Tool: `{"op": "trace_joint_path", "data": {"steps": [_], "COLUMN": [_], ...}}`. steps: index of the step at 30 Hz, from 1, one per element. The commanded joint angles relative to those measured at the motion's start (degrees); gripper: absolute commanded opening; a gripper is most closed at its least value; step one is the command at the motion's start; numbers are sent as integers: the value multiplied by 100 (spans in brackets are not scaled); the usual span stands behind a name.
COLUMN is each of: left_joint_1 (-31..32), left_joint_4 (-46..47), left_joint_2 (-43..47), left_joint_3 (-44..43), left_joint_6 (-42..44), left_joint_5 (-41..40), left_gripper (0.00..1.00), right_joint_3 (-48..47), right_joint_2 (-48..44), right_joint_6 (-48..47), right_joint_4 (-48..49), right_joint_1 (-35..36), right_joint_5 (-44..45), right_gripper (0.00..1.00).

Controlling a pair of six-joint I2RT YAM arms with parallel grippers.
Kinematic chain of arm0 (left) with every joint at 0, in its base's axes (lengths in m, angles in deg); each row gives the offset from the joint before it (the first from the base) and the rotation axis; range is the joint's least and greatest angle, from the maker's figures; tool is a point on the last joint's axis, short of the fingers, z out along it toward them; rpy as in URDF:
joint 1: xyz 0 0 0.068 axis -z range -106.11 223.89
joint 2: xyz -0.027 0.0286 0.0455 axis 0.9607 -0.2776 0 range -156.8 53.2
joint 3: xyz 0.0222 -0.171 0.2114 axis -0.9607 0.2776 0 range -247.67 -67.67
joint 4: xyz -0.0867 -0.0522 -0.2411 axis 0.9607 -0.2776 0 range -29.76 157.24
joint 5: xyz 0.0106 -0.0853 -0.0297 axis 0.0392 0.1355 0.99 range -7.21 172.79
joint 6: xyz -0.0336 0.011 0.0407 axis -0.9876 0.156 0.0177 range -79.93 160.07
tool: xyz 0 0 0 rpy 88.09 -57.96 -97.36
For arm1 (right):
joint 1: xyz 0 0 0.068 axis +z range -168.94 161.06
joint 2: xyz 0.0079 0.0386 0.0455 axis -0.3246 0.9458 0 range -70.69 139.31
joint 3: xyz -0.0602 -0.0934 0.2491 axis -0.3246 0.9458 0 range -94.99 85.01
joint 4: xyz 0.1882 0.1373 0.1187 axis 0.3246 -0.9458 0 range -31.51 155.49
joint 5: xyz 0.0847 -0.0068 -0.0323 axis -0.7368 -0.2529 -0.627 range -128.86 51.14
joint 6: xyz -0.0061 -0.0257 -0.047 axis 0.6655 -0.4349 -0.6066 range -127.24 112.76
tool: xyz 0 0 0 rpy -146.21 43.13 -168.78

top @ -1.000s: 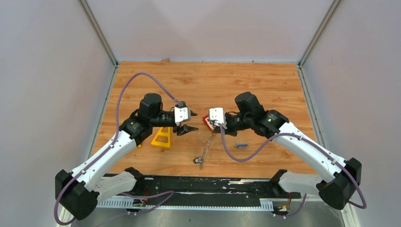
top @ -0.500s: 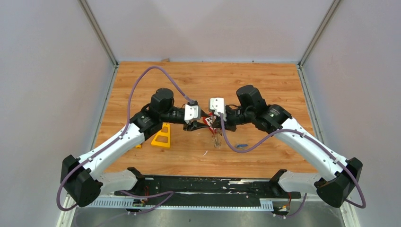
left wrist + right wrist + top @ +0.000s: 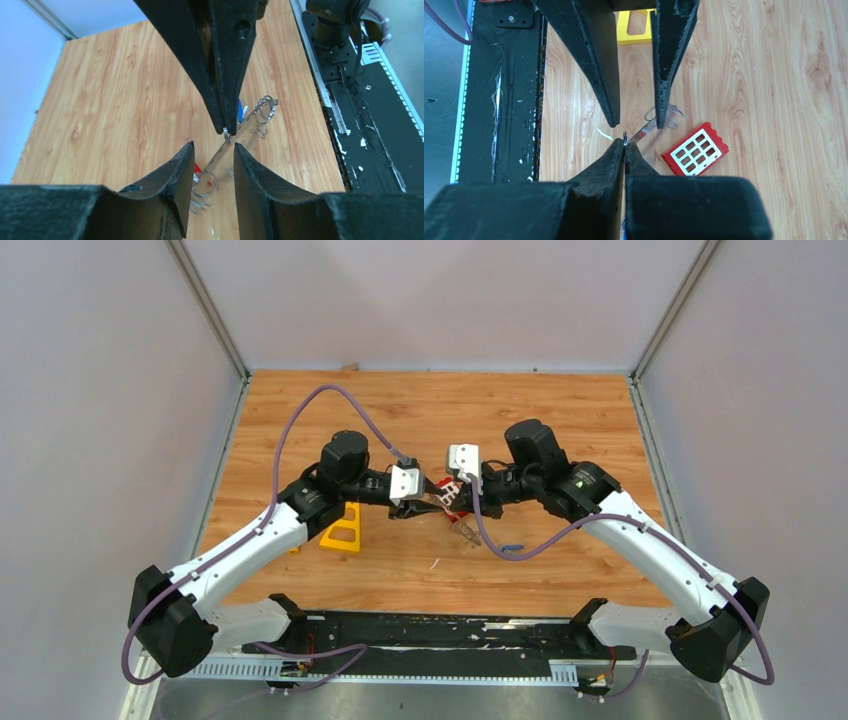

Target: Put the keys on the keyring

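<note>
Two arms are in view, both reaching inward to meet over the middle of the table [image 3: 420, 410]. Nearest the bases lies one black rail [image 3: 430, 632], and just beyond it one white speck [image 3: 436, 563] on the wood. One loose key is seen: the blue key [image 3: 512, 547], flat on the table right of centre, near the right arm's cable and apart from both grippers. One yellow frame [image 3: 342, 530] sits at about the same depth on the left, beside the left forearm. One keyring [image 3: 464, 531] hangs from the right gripper [image 3: 625, 144], whose jaws are pressed together on its thin wire. The small silvery keys dangling below are blurred and cannot be counted. The left gripper [image 3: 213, 146] faces it tip to tip, jaws parted by a moderate gap and gripping nothing. The wire crosses that gap; contact cannot be determined. One red block [image 3: 695, 149] with white squares lies on the table beneath the grippers.
</note>
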Motion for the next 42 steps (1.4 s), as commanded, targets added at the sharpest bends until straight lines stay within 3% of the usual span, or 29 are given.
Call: {"op": "trace_joint_path", "data": {"steps": [1,25,32,42], "left_joint_1": [101,380,389,389], "left_joint_4": [321,200,309,1314], "left_joint_2": [139,-144,-109,85], "left_joint_3": [114,63,184,680], "left_joint_6": [-98,379,410,121], "left_joint_5": [136,-321,-295,-97], "left_gripper": [41,19,22,24], "right_joint_3": [-10,-99,12,654], "right_joint_2": [-150,-115,-182,-484], "right_joint_6": [86,120,171,493], "right_joint_4": [211,42,184,1202], "right_joint_1": [-37,-41,-139,-511], "right_joint_5": [-152,-80,-161,-990], "right_gripper": [0,0,0,0]}}
